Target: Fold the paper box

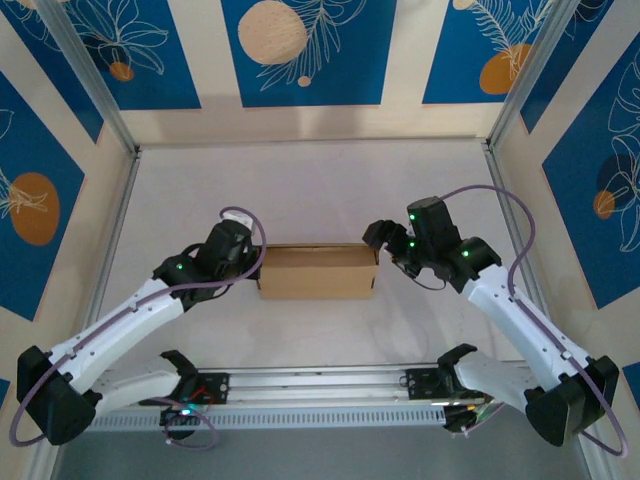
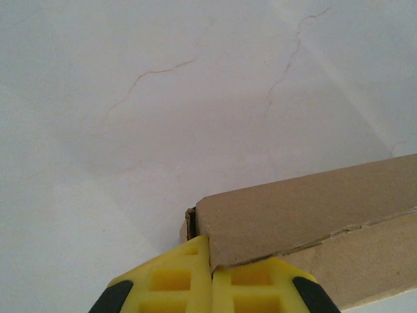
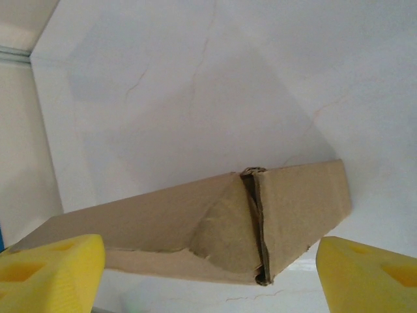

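Observation:
The paper box [image 1: 318, 270] is a closed brown cardboard oblong lying crosswise in the middle of the white table. My left gripper [image 1: 255, 262] is shut and presses against the box's left end. In the left wrist view its yellow fingers [image 2: 171, 280] meet under the corner of the box [image 2: 313, 215], and the lid's edge overlaps the right finger. My right gripper [image 1: 380, 240] stands open at the box's right end. In the right wrist view the box's end corner [image 3: 287, 208] lies in the gap ahead of the wide-apart fingertips [image 3: 55, 267], untouched.
An aluminium rail [image 1: 320, 380] runs along the near edge between the arm bases. Metal frame posts [image 1: 110, 120] and patterned blue walls [image 1: 300, 50] close in the table on three sides. Bare white tabletop [image 1: 320, 190] lies behind the box.

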Available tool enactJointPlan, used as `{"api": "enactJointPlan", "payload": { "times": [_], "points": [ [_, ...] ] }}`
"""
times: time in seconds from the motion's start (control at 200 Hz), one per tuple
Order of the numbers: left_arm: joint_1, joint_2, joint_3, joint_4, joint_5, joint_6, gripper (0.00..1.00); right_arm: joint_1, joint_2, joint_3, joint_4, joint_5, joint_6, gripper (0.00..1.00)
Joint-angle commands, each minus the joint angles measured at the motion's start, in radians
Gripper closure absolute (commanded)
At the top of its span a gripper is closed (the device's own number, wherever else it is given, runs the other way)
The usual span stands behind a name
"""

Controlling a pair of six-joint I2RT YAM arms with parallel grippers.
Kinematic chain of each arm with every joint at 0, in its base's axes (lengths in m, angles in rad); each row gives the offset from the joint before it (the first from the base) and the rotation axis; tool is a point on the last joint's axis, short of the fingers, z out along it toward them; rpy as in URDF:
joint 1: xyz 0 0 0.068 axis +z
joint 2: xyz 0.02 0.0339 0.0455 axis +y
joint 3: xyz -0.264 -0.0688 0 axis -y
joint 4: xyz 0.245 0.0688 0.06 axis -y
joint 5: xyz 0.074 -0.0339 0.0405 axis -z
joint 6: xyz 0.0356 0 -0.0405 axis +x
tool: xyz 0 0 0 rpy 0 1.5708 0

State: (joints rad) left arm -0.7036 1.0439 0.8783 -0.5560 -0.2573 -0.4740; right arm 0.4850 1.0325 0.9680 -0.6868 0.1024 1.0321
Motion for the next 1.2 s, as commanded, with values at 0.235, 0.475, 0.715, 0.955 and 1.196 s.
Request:
{"api": "enactJointPlan", "payload": {
  "times": [0.235, 0.475, 0.715, 0.955, 1.196],
  "points": [
    [-0.018, 0.03, 0.009, -0.102, 0.03, -0.021, 1.0, 0.068, 0.016, -0.054, 0.0, 0.083, 0.005, 0.23],
    [-0.017, 0.026, 0.017, -0.107, 0.037, -0.033, 0.84, 0.093, -0.015, -0.115, 0.029, 0.106, 0.0, 0.3],
    [-0.018, -0.048, 0.014, -0.119, 0.103, -0.041, 0.42, 0.097, -0.019, -0.113, 0.024, 0.121, -0.005, 0.31],
    [-0.017, -0.13, 0.058, -0.145, 0.208, -0.063, 0.29, 0.097, -0.009, -0.112, 0.033, 0.128, -0.002, 0.33],
    [0.058, -0.157, 0.072, -0.097, 0.261, -0.147, 0.25, 0.099, -0.014, -0.106, 0.027, 0.128, -0.016, 0.35]
  ]
}}
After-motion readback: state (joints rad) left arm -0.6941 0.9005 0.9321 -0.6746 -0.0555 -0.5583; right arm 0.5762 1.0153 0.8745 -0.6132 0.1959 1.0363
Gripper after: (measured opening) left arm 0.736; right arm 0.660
